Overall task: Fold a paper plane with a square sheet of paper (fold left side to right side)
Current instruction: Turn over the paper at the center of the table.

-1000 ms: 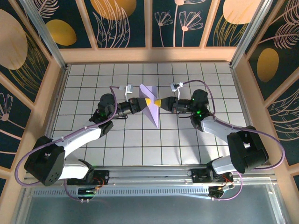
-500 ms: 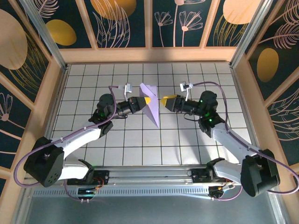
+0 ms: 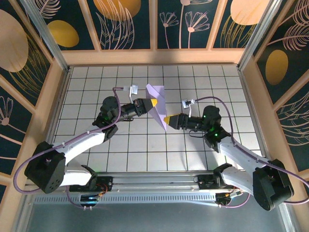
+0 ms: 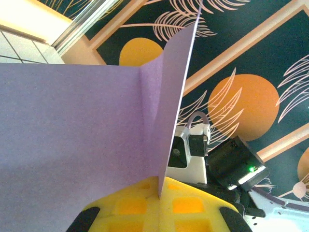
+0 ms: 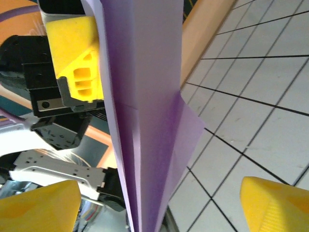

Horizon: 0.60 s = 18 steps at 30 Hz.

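The paper plane [image 3: 157,95] stands over the middle of the table [image 3: 145,154], slightly toward the far side, its length running far to near. The left gripper [image 3: 152,103] is on its left, pinching it about midway along. The right gripper [image 3: 167,119] is on its right, beside the near tip. In the right wrist view the plane runs up between that gripper's spread fingers [image 5: 275,203].

The slim, creased lavender paper plane [image 3: 159,110] hangs aloft, tip seemingly pointing nearward.
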{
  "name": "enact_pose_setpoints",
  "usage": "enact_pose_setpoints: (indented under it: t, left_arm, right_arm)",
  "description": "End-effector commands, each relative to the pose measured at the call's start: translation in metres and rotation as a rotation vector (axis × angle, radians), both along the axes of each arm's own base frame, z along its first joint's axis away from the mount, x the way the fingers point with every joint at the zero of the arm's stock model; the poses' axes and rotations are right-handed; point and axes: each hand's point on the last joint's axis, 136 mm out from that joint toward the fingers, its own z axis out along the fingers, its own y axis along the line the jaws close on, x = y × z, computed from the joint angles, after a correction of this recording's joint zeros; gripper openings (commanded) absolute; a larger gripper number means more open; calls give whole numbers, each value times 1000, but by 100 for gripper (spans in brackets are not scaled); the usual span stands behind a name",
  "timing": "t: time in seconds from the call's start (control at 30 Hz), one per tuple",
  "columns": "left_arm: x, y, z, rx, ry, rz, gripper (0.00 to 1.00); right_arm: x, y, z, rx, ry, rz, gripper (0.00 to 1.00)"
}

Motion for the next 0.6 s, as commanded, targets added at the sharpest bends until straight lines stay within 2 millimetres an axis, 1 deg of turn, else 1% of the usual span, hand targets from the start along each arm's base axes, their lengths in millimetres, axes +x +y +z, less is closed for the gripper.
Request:
enact_pose_setpoints:
  t: [0.0, 0.1, 0.2, 0.27, 0.57]
  left_arm:
    - [-2, -6, 23, -47, -56, -23, 0]
    - [-3, -9, 22, -45, -51, -32, 0]
    - [-3, -10, 20, -43, -43, -36, 0]
    - [-2, -11, 18, -41, -36, -39, 0]
    - [-1, -13, 14, -34, -25, -41, 0]
  right_arm:
    - [-3, 7, 22, 81, -56, 40, 83]
    - [0, 12, 32, 108, -74, 63, 77]
    - [5, 16, 42, 116, -95, 78, 68]
    - [9, 17, 47, 112, -113, 71, 65]
    - [23, 15, 50, 59, -133, 28, 51]
